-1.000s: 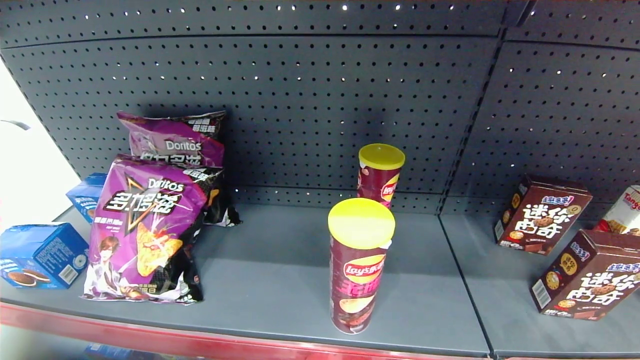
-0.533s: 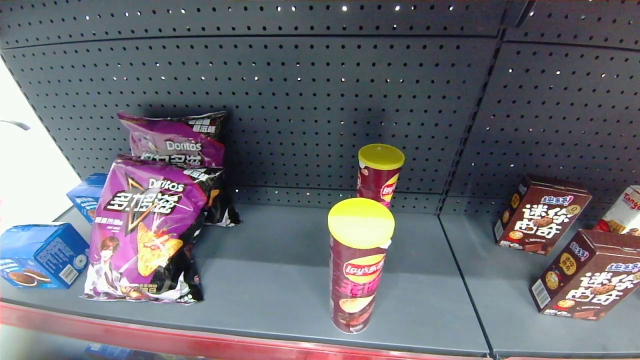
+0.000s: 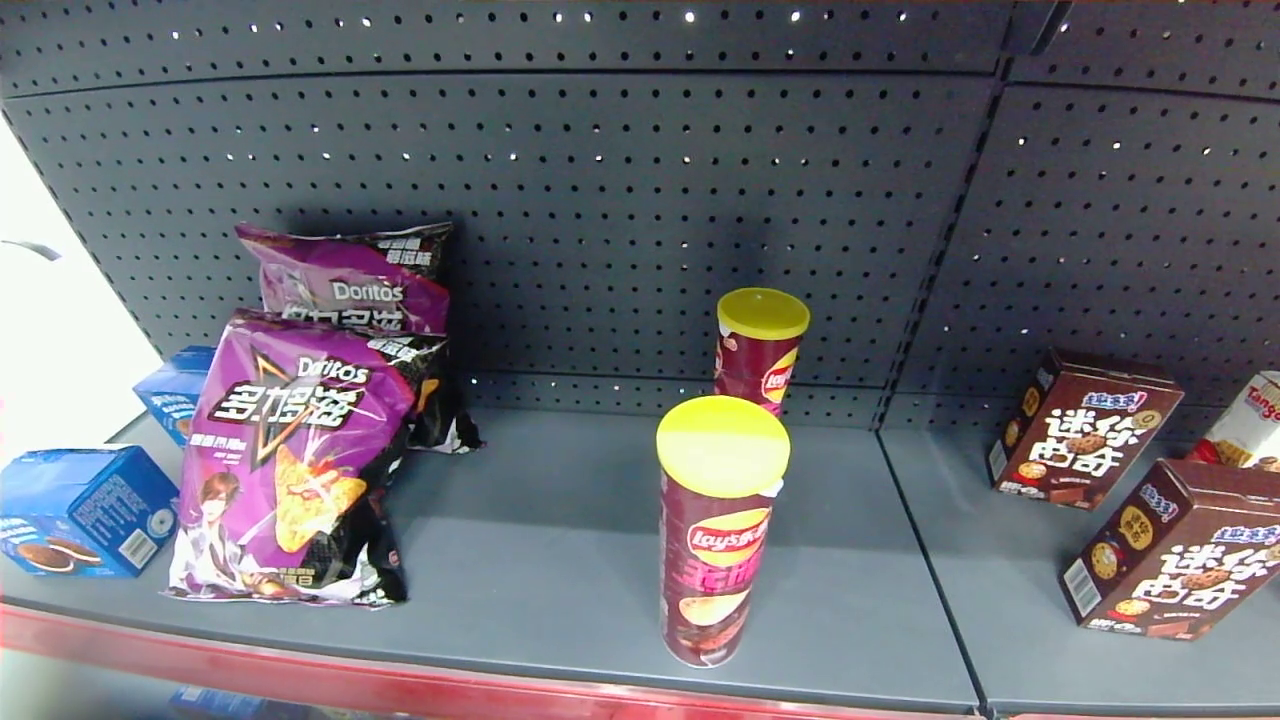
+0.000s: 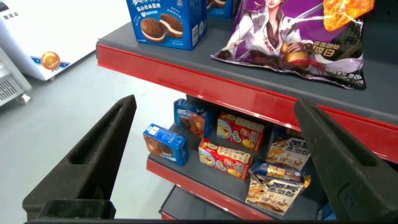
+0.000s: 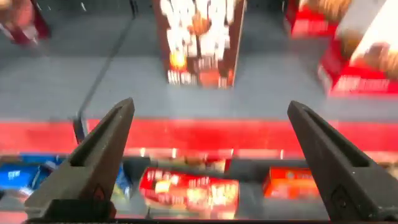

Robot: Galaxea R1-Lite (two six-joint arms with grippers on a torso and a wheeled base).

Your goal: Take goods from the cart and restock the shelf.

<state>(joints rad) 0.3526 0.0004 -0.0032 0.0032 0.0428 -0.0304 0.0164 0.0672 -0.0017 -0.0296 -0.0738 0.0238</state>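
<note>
Here, the left gripper and the right gripper are held spread wide and empty, likely so something new can be picked up. A tall dark-red chip can with a yellow lid is stood upright mid-frame on the grey metal shelf.

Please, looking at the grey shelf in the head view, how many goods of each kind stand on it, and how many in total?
purple chip bags: 2
chip cans with yellow lids: 2
blue cookie boxes: 2
brown cookie boxes: 2
white and red pack, cut off at the right edge: 1
Total: 9
</note>
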